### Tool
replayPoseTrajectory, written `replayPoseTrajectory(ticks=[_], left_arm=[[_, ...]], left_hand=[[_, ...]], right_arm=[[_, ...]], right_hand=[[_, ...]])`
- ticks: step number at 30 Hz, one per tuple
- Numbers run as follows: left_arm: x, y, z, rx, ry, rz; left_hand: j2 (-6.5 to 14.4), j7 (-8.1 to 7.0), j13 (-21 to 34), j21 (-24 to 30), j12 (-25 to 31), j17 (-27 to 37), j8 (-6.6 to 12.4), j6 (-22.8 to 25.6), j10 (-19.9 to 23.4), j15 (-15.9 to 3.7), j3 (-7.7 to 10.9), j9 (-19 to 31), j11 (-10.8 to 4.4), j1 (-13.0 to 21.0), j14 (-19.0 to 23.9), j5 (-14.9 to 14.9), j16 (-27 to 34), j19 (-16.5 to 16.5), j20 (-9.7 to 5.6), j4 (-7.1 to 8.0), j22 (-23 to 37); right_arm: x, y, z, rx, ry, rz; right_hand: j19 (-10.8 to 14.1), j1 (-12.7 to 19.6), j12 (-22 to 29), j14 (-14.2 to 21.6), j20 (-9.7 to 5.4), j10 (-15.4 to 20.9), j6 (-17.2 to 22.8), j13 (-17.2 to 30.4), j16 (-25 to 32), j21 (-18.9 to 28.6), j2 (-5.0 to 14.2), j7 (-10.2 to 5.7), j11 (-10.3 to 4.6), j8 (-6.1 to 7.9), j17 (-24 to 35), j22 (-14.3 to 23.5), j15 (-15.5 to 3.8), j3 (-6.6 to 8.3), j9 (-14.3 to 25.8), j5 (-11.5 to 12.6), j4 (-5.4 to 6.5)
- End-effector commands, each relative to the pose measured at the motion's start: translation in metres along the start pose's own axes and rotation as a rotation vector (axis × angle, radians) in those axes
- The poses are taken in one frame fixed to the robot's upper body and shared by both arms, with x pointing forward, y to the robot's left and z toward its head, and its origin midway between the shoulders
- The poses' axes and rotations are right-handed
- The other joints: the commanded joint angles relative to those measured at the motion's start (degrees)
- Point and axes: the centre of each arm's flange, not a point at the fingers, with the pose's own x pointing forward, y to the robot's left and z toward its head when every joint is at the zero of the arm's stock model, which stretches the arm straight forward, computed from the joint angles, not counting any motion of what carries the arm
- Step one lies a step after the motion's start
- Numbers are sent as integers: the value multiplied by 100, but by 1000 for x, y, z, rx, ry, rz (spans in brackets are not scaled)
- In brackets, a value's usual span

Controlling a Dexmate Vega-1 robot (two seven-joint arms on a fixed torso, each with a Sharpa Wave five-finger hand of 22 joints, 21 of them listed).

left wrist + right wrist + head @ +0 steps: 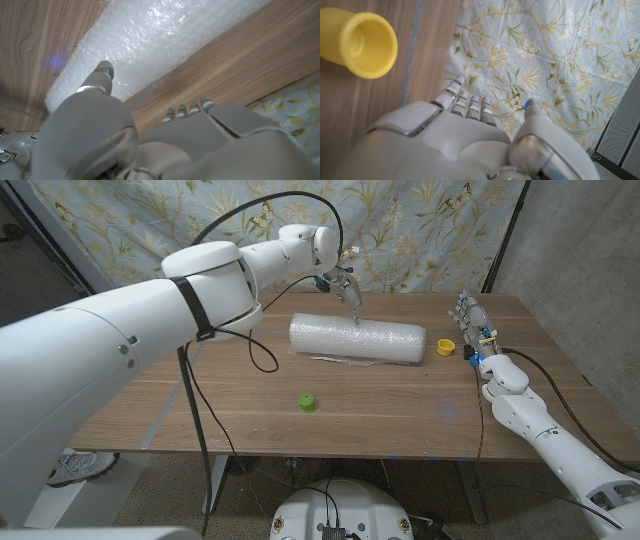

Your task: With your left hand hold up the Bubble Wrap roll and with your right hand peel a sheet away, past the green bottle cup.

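roll ends: in my left wrist view the Bubble Wrap roll (165,40) is running off the picture's edges.
contact: my left hand (347,288) is hovering at the roll; touching or apart, I cannot tell.
yellow cup (357,42): being cropped at my right wrist view's edge.
green cap (308,403): showing too small for detail.

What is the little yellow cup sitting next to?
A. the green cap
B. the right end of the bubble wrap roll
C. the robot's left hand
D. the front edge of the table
B: in the head view the yellow cup sits just off the right end of the bubble wrap roll, far from the green cap.
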Motion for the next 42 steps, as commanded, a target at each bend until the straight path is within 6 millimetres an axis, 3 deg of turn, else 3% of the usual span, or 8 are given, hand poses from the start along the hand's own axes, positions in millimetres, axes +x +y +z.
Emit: replayPoseTrajectory(ticks=[1,20,42], left_arm=[[-2,1,4,-13,-16,-12],[-6,-10,17,9,-79,-142],[2,-21,4,32,-34,-145]], left_hand=[[6,36,23,22,34,10,7,-940,-877,41,-24,24,46,-61,-724,22,28,-22,26,5,21],[-14,67,28,36,42,16,-4,-1026,-952,42,-143,25,47,-182,-779,87,34,-85,70,47,25],[26,62,34,49,66,18,15,-1041,-976,42,-220,24,47,-193,-799,136,45,-119,103,39,27]], right_arm=[[3,1,3,-9,10,10],[-6,-6,2,-17,35,-7],[-10,-1,-5,-15,65,-10]], right_hand=[[-31,-41,13,-43,-13,-45,-40,4,-13,21,-2,10,10,1,13,11,41,4,32,2,-48],[-89,-58,-15,-118,2,-191,-115,3,-19,22,4,13,48,-8,13,11,68,3,32,2,-59],[-193,-70,-16,-210,44,-322,-267,1,-28,13,12,-21,35,-31,12,12,100,7,33,2,-75]])
